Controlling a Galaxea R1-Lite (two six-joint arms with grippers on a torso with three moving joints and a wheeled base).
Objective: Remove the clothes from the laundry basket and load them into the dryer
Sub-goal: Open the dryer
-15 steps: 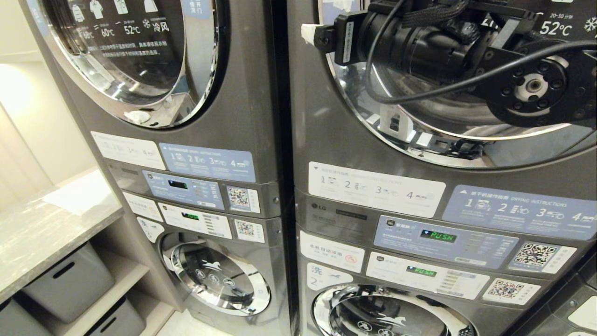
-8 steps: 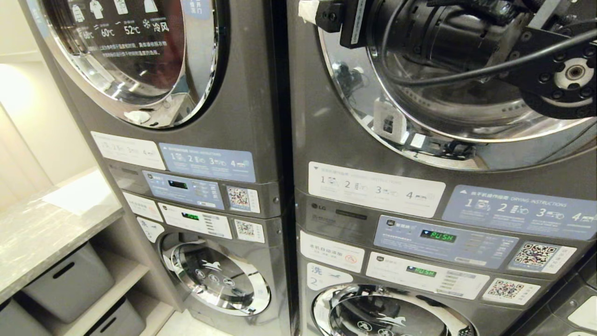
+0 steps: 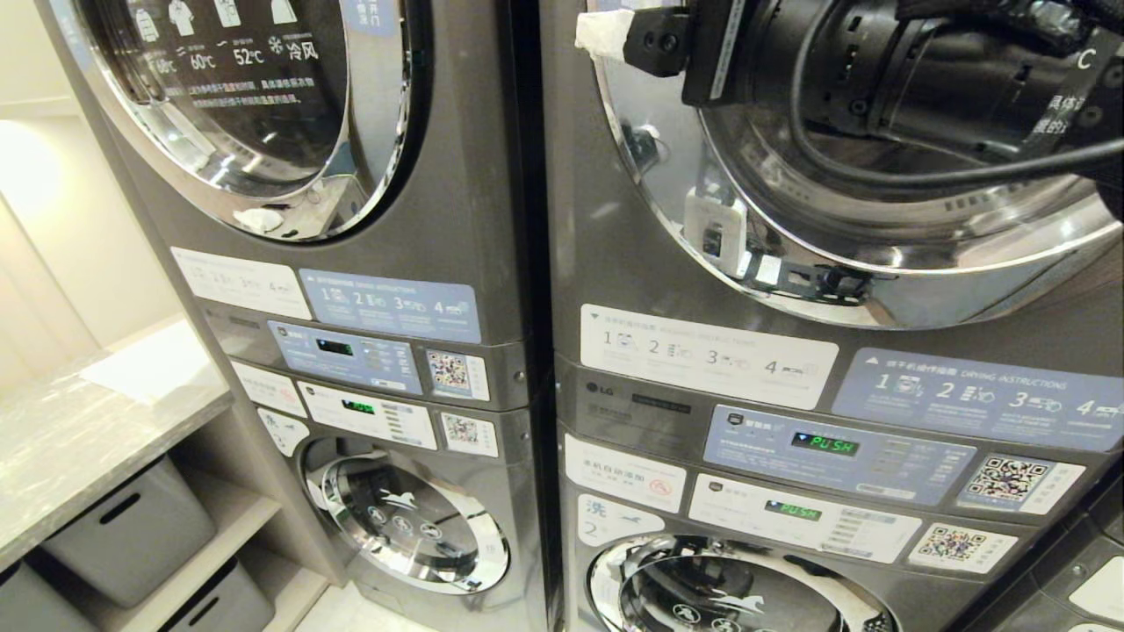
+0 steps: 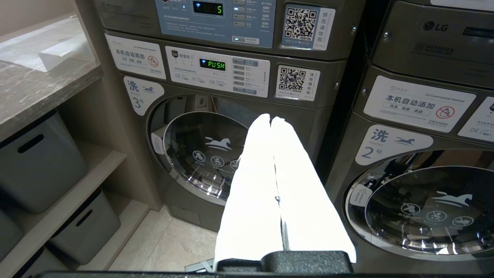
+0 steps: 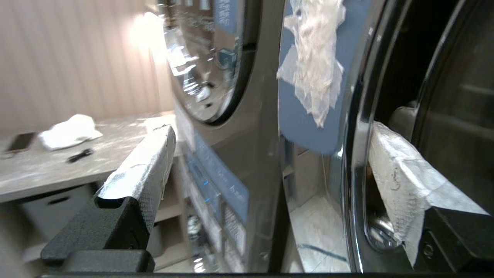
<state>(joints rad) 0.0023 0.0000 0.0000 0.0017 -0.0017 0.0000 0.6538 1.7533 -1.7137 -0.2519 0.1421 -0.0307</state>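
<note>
My right gripper (image 3: pixel 606 35) is raised against the left rim of the upper right dryer's (image 3: pixel 615 281) round chrome door (image 3: pixel 922 303). In the right wrist view this gripper (image 5: pixel 270 129) is open wide and holds nothing. One taped finger (image 5: pixel 146 166) is out over the machine's grey front, and the other (image 5: pixel 401 173) sits at the door's chrome rim (image 5: pixel 357 162). My left gripper (image 4: pixel 271 118) is parked low, shut and empty, its white fingers pressed together and pointing at a lower washer (image 4: pixel 200 154). The clothes and the laundry basket are out of view.
A second stack of machines (image 3: pixel 369 263) stands to the left. Beside it runs a stone counter (image 3: pixel 79 439) with grey bins (image 3: pixel 132 527) on shelves beneath. On the counter lie a white cloth (image 5: pixel 69 131) and a phone (image 5: pixel 21 142). Pale tiled floor (image 4: pixel 170 247) lies in front.
My right arm has lifted higher in front of the upper right dryer door, and its wrist has turned. Its gripper stays open. The left arm has not moved.
</note>
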